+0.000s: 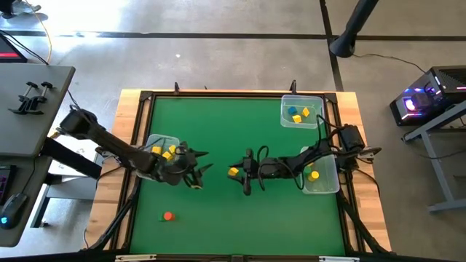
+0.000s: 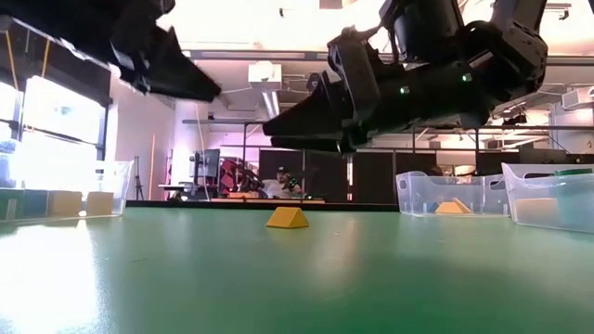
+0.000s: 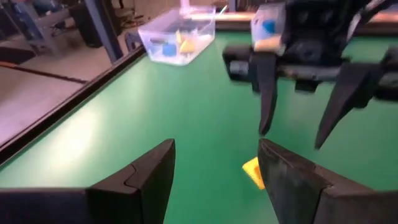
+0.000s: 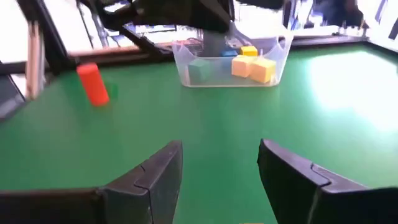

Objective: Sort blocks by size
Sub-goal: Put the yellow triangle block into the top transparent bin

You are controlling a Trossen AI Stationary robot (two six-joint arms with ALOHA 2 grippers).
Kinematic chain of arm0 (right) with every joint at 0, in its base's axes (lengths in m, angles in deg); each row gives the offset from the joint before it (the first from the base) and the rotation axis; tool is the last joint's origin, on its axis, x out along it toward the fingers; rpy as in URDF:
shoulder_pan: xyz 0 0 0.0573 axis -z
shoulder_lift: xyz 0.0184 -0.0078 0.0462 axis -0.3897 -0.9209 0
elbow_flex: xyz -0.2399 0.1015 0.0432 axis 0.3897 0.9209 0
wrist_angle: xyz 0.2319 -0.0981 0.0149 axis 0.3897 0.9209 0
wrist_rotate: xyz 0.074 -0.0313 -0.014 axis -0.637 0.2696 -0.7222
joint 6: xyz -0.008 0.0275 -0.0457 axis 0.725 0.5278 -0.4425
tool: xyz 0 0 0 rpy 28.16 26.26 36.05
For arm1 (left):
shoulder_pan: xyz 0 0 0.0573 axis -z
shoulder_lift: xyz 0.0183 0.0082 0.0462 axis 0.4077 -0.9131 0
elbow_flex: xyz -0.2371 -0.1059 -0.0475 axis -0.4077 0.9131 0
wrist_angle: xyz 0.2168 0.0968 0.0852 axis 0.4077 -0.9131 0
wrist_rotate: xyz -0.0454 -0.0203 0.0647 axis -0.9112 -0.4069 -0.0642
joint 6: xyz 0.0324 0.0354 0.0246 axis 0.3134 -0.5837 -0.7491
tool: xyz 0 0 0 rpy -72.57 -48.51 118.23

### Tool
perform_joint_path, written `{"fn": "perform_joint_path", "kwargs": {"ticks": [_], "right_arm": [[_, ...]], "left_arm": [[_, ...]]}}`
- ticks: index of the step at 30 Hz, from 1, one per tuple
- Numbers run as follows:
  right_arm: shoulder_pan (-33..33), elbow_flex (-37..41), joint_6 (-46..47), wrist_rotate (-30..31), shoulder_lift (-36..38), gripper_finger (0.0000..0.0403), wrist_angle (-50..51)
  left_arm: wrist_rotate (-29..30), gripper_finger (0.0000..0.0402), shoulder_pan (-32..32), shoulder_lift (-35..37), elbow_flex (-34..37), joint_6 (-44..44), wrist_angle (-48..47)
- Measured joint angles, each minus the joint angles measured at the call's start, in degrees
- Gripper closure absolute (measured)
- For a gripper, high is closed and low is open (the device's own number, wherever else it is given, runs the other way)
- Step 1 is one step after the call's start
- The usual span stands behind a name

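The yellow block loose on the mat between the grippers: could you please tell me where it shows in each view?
High: yellow block mid-mat, by the right gripper.
Low: centre, on the mat.
Left wrist: low, partly behind a finger.
Right wrist: not clearly in it.
Shared landmark: the left bin.

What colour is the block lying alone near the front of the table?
Orange-red block; the high view shows it best.

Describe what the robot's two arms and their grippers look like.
Both arms are dark, nearly black, jointed links. The left gripper and right gripper each end in two flat, tapering black fingers with angular, wedge-like tips. Black cables loop loosely along the right arm near its wrist. Small green indicator lights show on one arm in the low view.
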Motion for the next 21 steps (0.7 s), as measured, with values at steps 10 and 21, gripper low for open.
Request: {"fn": "perform_joint_path", "kwargs": {"ticks": [10, 21], "right_arm": [[4.98, 0.00, -8.75, -9.82, 0.00, 0.0203, 11.60], [10.23, 0.00, -15.57, -23.12, -1.11, 0.0203, 13.92]], "left_arm": [[-1.52, 0.0186, -2.19, -7.56, 0.00, 1.55, 2.37], [-2.64, 0.0186, -2.83, -7.63, 0.00, 1.53, 2.42]]}}
